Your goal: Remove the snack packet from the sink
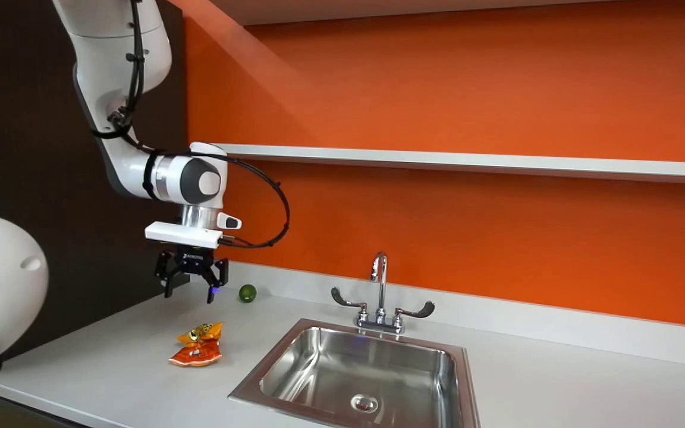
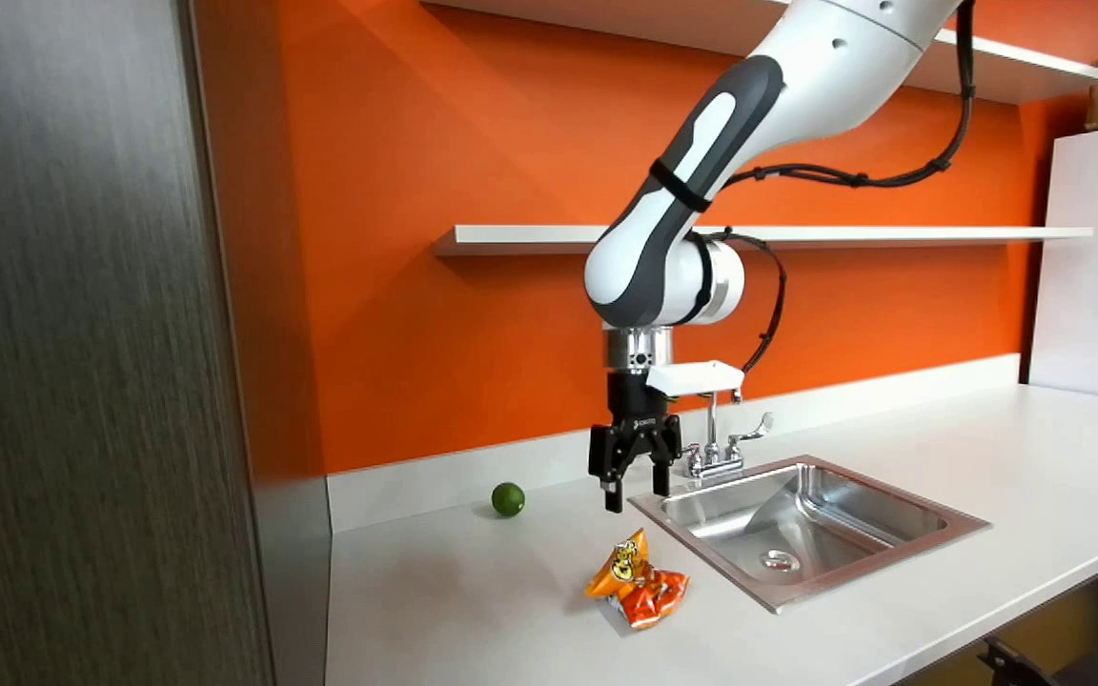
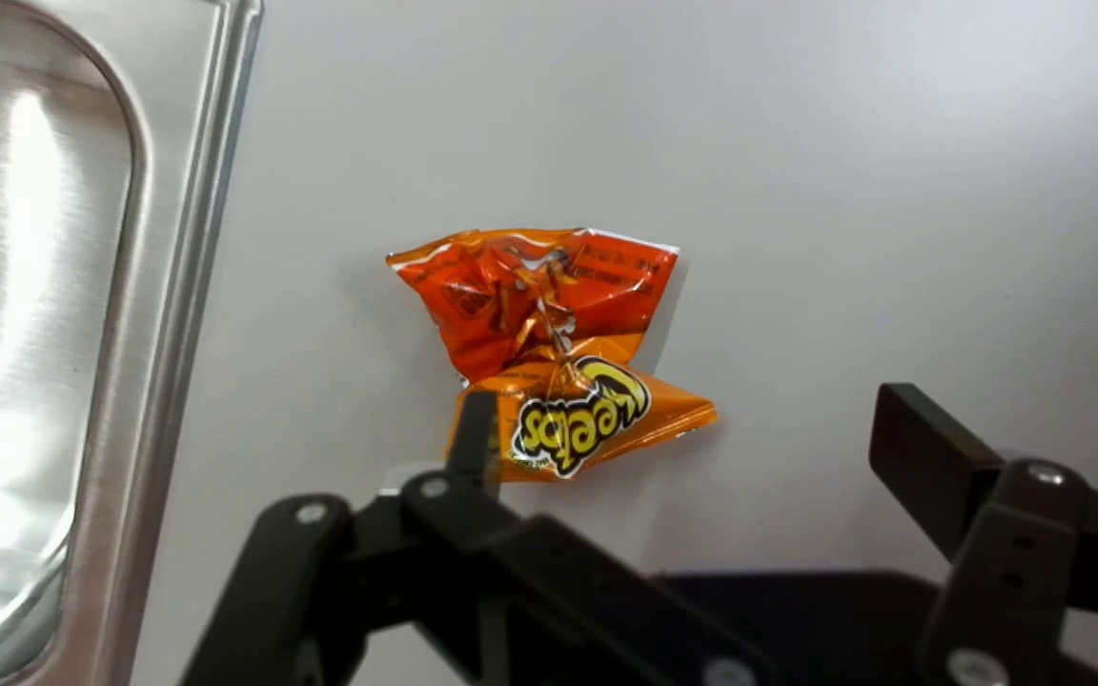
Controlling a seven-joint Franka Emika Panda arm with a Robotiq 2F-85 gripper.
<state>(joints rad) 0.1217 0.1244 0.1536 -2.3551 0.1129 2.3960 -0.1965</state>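
Note:
The snack packet (image 1: pixel 198 351) is red-orange with yellow lettering and pinched in the middle. It lies on the countertop beside the sink (image 1: pixel 268 362), outside the basin. It also lies there in an exterior view (image 2: pixel 652 600) and the wrist view (image 3: pixel 568 305). The sink rim shows too in an exterior view (image 2: pixel 878 558) and at the left of the wrist view (image 3: pixel 177 143). My gripper (image 1: pixel 189 297) is open and empty, above the counter and apart from the packet; it shows also in an exterior view (image 2: pixel 638 497). In the wrist view, the left finger of the gripper (image 3: pixel 688 419) overlaps the packet's lower left.
A small green ball (image 1: pixel 247 293) sits near the back wall, also in an exterior view (image 2: pixel 508 499). A chrome two-handled faucet (image 1: pixel 382 300) stands behind the basin. A white shelf (image 1: pixel 437 158) runs along the orange wall. A dark panel (image 2: pixel 91 381) borders the counter.

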